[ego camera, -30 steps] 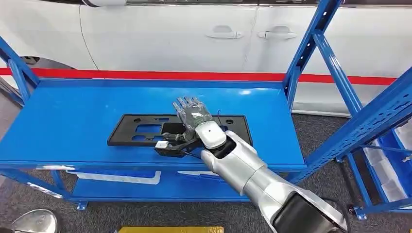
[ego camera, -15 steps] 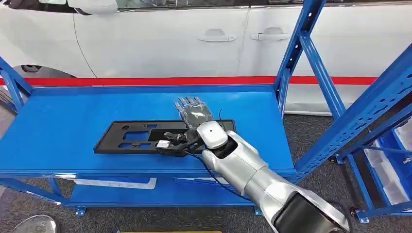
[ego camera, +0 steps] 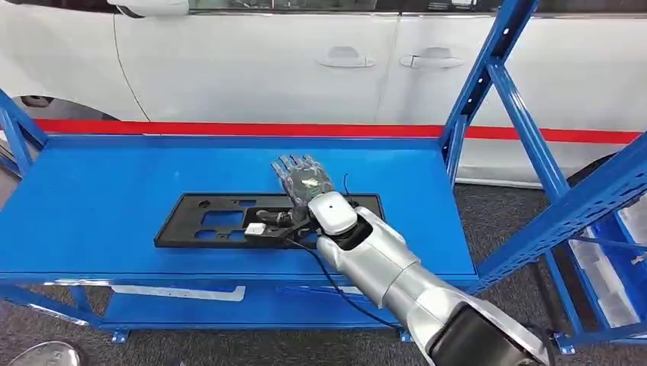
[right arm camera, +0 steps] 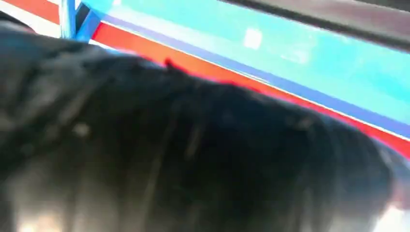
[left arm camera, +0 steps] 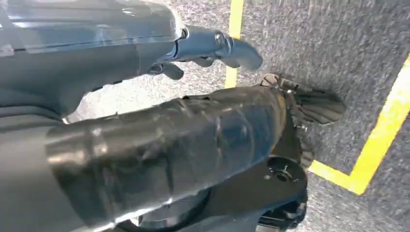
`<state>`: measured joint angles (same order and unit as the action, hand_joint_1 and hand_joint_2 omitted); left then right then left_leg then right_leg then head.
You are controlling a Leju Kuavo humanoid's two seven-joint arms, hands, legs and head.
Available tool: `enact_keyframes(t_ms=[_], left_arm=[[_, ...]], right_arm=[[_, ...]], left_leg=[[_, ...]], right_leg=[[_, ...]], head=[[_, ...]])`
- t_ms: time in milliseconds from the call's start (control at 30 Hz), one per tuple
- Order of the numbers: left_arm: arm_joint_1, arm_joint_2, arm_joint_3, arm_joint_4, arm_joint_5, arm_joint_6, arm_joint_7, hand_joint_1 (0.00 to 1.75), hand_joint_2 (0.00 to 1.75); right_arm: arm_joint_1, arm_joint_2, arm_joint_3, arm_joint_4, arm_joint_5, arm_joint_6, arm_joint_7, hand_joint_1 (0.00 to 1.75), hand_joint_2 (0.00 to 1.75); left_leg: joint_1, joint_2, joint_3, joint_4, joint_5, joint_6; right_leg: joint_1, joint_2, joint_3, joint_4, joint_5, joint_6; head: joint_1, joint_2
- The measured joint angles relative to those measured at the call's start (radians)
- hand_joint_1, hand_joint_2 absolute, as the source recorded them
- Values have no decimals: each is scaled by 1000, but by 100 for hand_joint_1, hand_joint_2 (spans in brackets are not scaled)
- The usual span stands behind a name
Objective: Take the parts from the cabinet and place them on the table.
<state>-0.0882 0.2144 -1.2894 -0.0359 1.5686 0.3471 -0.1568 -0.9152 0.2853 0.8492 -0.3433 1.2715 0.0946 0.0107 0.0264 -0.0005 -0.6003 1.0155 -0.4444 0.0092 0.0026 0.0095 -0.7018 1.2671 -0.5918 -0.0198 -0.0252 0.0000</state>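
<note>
A flat black plastic part [ego camera: 206, 221] with rectangular cut-outs lies on the blue cabinet shelf [ego camera: 99, 183], near its front edge. My right hand [ego camera: 305, 183] reaches in over the part's right half. Its fingers are stretched out flat and apart, and the fingertips pass beyond the part's far edge. I cannot tell whether the palm touches the part or whether the thumb is under its edge. The right wrist view is a dark blur of that hand against the blue shelf [right arm camera: 314, 53]. My left hand [left arm camera: 208, 46] hangs over the grey floor with nothing in it.
Blue shelf uprights [ego camera: 488, 76] rise at the right, and a second blue rack [ego camera: 603, 198] stands further right. A white car [ego camera: 305, 61] with a red stripe stands behind the shelf. Yellow floor lines [left arm camera: 382, 140] cross the grey carpet.
The whole view has shifted a little as the camera moved. My right hand stays stretched over the black part, which still lies on the shelf.
</note>
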Motion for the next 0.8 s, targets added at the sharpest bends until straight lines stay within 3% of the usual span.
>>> enact_keyframes(t_ms=[33, 67, 100, 133, 200, 233, 333, 367, 400, 467, 533, 567, 600, 633, 700, 733, 767, 800], left_arm=[[0, 0, 0, 0, 0, 2, 0, 0, 0], [1, 0, 1, 0, 0, 4, 0, 0, 0], [1, 0, 1, 0, 0, 5, 0, 0, 0], [1, 0, 2, 0, 0, 5, -5, 0, 0], [1, 0, 2, 0, 0, 1, -21, 0, 0], [1, -4, 4, 0, 0, -2, -21, 0, 0], [1, -4, 11, 0, 0, 3, -21, 0, 0], [0, -4, 13, 0, 0, 5, -21, 0, 0], [1, -3, 13, 0, 0, 6, -20, 0, 0], [1, -4, 13, 0, -2, 10, -19, 0, 0], [-1, -3, 13, 0, -12, 23, -16, 0, 0], [0, -3, 13, 0, -13, 26, -14, 0, 0], [1, -3, 13, 0, -12, 28, -12, 0, 0], [1, -2, 13, 0, -12, 29, -11, 0, 0], [0, 1, 13, 0, -12, 31, -12, 0, 0], [-1, 0, 13, 0, -11, 31, -12, 0, 0], [-4, 0, 13, 0, -11, 31, -12, 0, 0], [-4, 1, 13, 0, -10, 31, -12, 0, 0]], right_arm=[[5, 0, 0, 0, 1, 4, -3, 0, 0], [11, 0, 0, 1, 2, 8, -5, 0, 0], [14, 0, 0, 1, 2, 16, -8, 0, 0], [15, 0, 0, 1, 2, 17, -12, 0, 0], [13, 0, 0, 0, 1, 18, -13, 0, 0], [13, 0, -1, 1, 0, 19, -13, 0, 0], [15, 0, -2, 1, 0, 20, -13, 0, 0], [14, 0, -2, 1, 0, 19, -13, 0, 0], [16, 0, -3, 0, -2, 18, -13, 0, 0], [14, 0, -6, 0, -5, 23, -13, 0, 0], [36, -1, -15, 2, -19, 43, -8, 0, 0], [54, -3, -17, 3, -19, 39, -3, 0, 0], [71, -6, -17, 6, -19, 32, -2, 0, 0], [82, -9, -17, 10, -19, 25, 0, 0, 0], [86, -10, -18, 11, -19, 20, 5, 0, 0], [85, -12, -19, 13, -19, 17, 5, 0, 0], [86, -13, -20, 13, -19, 15, 6, 0, 0], [87, -15, -21, 14, -19, 14, 6, 0, 0]], left_leg=[[-1, 0, 1, 0, -2, 2], [-1, 0, 3, 0, -4, 2], [-1, -1, 7, 0, -7, 2], [-1, -3, 12, 0, -11, 1], [-2, -4, 26, -1, -17, -3], [-3, -4, 26, -4, -19, -8], [3, -3, 28, -13, -19, -26], [-2, -2, 34, -18, -18, -34], [3, 0, 32, -9, -30, -34], [2, -1, -15, 96, -89, -34], [3, -1, -97, 249, -147, -41], [3, -1, -119, 284, -147, -44], [3, 0, -119, 271, -124, -46], [4, 0, -94, 209, -77, -48], [9, 1, -12, 29, 12, -50], [3, -1, 0, 17, -14, -51], [-1, -7, 0, 9, -8, -40], [-1, -6, -2, 11, -8, -37]], right_leg=[[-2, -1, -37, 61, -13, 2], [-4, -2, -57, 80, 1, 2], [-5, -2, -51, 51, 32, 0], [-5, -3, -24, -18, 82, -4], [4, -3, 50, -190, 174, -23], [11, -3, 65, -205, 156, -30], [17, 0, 74, -228, 151, -40], [15, 1, 81, -243, 156, -45], [0, -2, 96, -262, 163, -46], [4, -2, 106, -270, 163, -53], [8, -3, 109, -269, 159, -58], [9, -3, 110, -269, 157, -58], [9, -2, 111, -266, 155, -57], [8, 0, 111, -261, 150, -54], [4, 4, 110, -240, 135, -43], [10, 6, 105, -233, 129, -36], [12, 8, 97, -222, 127, -32], [11, 7, 97, -222, 128, -31]], head=[[0, 0], [0, 0], [0, 0], [0, 0], [0, 0], [-1, 0], [2, 0], [1, 0], [1, 0], [0, 0], [0, 0], [0, 0], [0, 0], [0, 0], [0, 0], [0, 0], [-2, 0], [-1, 0]])
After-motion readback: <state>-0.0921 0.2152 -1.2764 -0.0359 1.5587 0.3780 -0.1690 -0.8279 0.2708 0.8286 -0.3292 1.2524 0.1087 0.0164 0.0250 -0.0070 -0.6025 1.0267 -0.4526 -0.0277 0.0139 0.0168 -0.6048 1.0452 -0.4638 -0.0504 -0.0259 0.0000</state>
